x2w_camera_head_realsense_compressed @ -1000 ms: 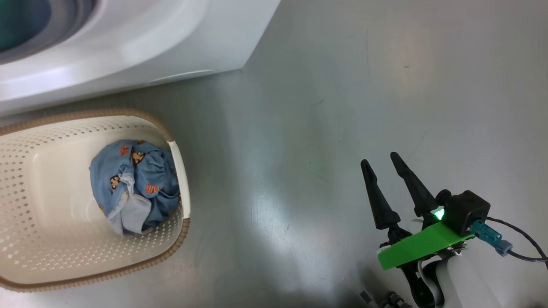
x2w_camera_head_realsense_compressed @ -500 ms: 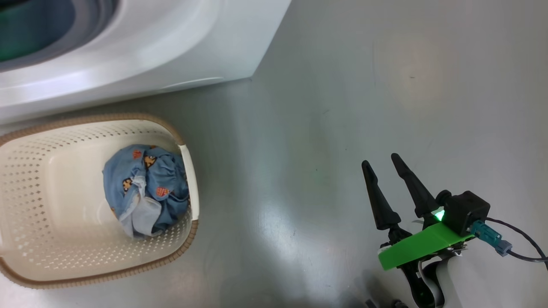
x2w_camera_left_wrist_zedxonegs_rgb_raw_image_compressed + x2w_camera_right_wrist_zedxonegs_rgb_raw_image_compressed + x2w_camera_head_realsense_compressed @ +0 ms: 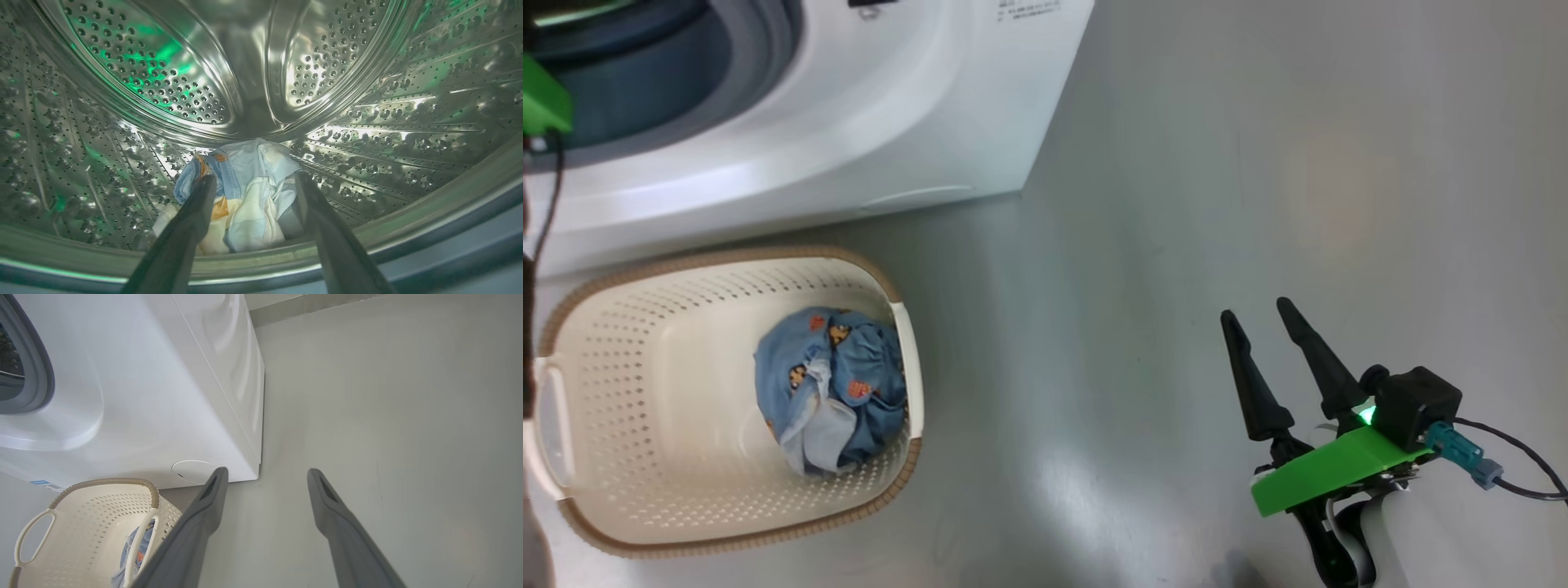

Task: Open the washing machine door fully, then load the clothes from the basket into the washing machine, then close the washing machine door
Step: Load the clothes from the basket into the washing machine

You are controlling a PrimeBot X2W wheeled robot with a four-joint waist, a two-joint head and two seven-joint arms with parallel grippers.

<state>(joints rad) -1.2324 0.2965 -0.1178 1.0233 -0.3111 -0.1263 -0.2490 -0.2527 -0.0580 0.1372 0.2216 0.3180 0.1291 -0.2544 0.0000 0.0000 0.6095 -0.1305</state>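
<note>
Clothes point(image 3: 249, 204) lie in the washing machine's point(image 3: 890, 122) drum point(image 3: 143, 81) before the empty, wide-spread left gripper point(image 3: 254, 179), more in the basket point(image 3: 727, 257) on the glossy grey floor point(image 3: 1176, 204), the right gripper point(image 3: 1255, 309) parted and empty, the label print point(image 3: 1029, 8) too small to read.

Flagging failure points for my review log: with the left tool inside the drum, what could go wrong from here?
The pale garment lies right at the front lip of the drum, between the fingers of the open left tool; pulling back could snag it, or the door may pinch it. A blue garment lies in the basket; closing now would leave it.
</note>
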